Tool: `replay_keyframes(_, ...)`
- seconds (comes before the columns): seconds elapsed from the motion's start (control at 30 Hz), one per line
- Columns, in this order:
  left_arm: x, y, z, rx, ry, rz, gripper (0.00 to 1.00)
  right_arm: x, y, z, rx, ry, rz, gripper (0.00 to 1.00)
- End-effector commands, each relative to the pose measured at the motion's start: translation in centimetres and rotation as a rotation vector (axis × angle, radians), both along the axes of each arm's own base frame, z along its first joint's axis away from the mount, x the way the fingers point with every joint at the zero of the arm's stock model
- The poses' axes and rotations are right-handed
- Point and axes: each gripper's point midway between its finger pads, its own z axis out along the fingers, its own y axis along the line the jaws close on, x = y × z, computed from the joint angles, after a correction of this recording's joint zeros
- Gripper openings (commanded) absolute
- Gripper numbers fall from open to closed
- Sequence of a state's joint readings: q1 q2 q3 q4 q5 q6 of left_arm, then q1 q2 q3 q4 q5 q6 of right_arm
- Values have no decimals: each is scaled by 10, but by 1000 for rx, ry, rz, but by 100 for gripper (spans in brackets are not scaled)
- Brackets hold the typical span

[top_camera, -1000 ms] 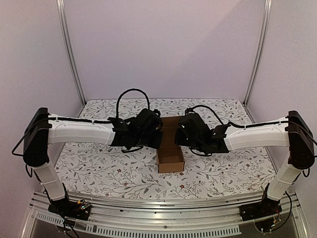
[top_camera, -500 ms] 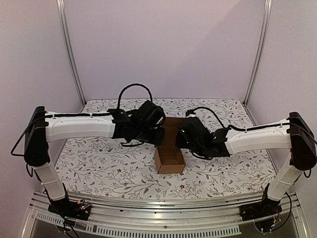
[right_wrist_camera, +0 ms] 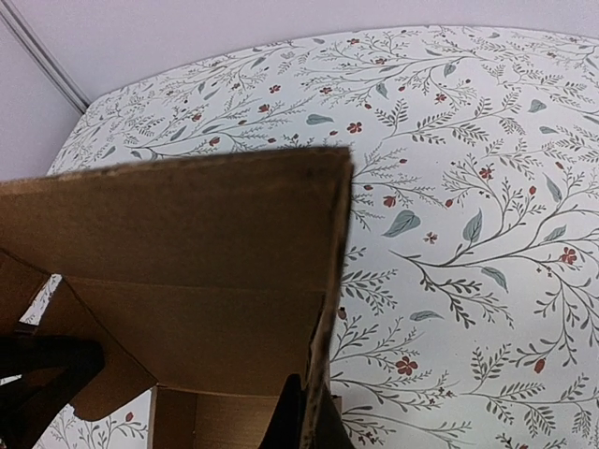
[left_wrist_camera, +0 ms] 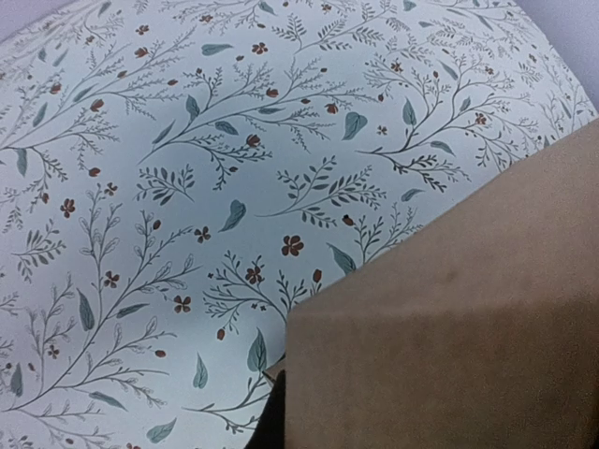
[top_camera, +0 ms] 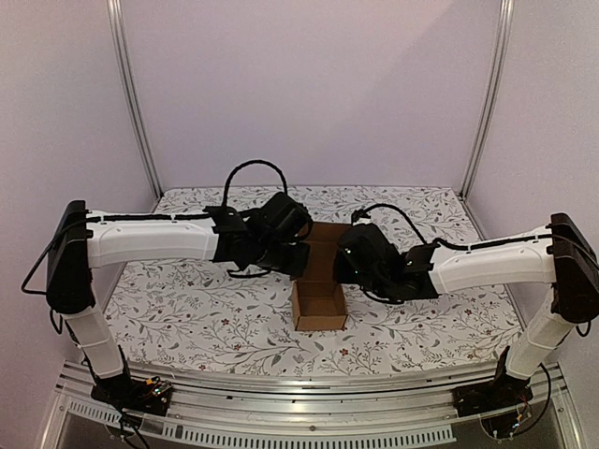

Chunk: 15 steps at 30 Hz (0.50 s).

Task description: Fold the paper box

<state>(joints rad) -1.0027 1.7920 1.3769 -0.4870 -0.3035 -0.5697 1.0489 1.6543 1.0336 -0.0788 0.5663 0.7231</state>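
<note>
**Reaching inward to pinch the paper box**

Level forearms converge at frame centre, wrists tipped down. The left gripper and right gripper each clamp shut on a raised panel of the open box on the floral tablecloth.

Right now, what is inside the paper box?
The paper box shows only bare cardboard inside its open near end, nothing lying in it. Farther back, the left claw and right claw cover parts of it, so those cannot be checked.

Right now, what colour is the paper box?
Plain brown; the paper box shows best in the right wrist view.
</note>
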Motion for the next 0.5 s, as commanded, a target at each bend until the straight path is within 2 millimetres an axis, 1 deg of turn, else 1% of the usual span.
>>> replay_keyframes(0.0, -8, -9, -2, -24, 7, -33, 3, -17, 2, -18, -35, 64, 49, 0)
replay_keyframes(0.23, -7, -8, -6, -12, 11, -21, 4, -17, 3, -18, -36, 64, 52, 0)
replay_keyframes(0.47, -7, -4, -8, 0, 11, -8, 10, -17, 3, -18, -37, 63, 54, 0)
